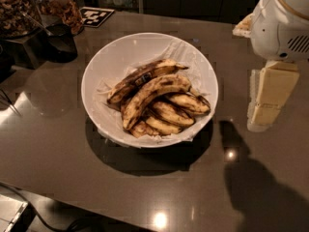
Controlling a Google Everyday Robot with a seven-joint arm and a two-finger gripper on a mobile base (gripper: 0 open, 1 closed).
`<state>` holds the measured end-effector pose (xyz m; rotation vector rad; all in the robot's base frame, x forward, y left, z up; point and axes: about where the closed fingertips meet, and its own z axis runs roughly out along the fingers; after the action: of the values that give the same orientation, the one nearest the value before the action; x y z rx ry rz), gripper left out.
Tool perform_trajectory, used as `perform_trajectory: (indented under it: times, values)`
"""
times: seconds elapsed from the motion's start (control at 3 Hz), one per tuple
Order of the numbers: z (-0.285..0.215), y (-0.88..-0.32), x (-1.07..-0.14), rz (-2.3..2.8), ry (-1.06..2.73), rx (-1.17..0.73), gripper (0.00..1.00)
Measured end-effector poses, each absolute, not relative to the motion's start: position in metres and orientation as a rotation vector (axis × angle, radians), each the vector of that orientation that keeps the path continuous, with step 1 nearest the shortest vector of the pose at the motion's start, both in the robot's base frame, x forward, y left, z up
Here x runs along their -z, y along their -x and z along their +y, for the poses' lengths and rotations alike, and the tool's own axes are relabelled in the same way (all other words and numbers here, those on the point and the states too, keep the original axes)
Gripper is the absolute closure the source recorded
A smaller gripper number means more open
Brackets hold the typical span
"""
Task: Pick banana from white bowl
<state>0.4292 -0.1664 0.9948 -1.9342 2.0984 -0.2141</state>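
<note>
A large, shallow white bowl (104, 57) lined with crinkled white paper stands on the dark countertop at the centre of the camera view. Several ripe, brown-spotted bananas (154, 93) lie piled in it, the top one running from lower left to upper right. My gripper (266, 100) hangs cream-coloured below the white arm housing (285, 23) at the right. It is beside the bowl's right rim, above the counter, apart from the bowl and the bananas, and holds nothing.
Dark jars of nuts (19, 8) and a black scoop (58, 40) stand at the back left. A black-and-white marker tag (95, 16) lies behind the bowl. The counter's front edge runs across the lower left, with a cable below it.
</note>
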Motion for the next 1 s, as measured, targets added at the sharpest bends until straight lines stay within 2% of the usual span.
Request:
perform_trajectory:
  times: [0.33,0.67,1.0]
  values:
    - [-0.165,-0.429,-0.995,2.095,1.938,0.215,0.0]
    - [-0.143,-0.424,-1.002,2.015,1.976,0.23,0.0]
    - [-0.093,-0.417,-1.008,1.892,2.07,0.21,0.0]
